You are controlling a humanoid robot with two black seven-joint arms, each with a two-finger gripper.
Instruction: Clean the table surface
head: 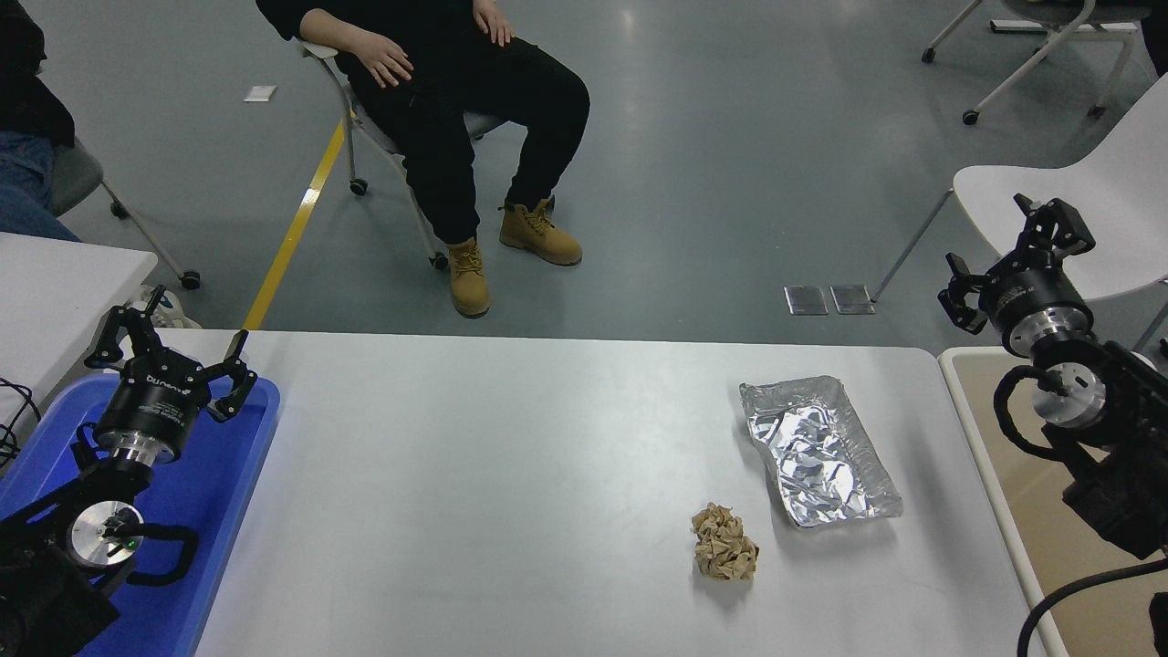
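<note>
The large white table surface (511, 474) fills the lower middle of the head view. On its right part lie a crumpled silver foil bag (817, 452) and, just in front of it to the left, a crumpled brown paper ball (724, 542). My right gripper (1017, 260) is open and empty, raised past the table's right edge over the beige bin, well to the right of the foil bag. My left gripper (169, 351) is open and empty, parked over the blue tray at the lower left.
A blue tray (228, 474) sits at the table's left end. A beige rectangular bin (1013, 493) stands off the right edge. A smaller white table (55, 283) is at far left. A seated person (456, 100) faces the table from the far side. A white chair (1095, 182) stands at right.
</note>
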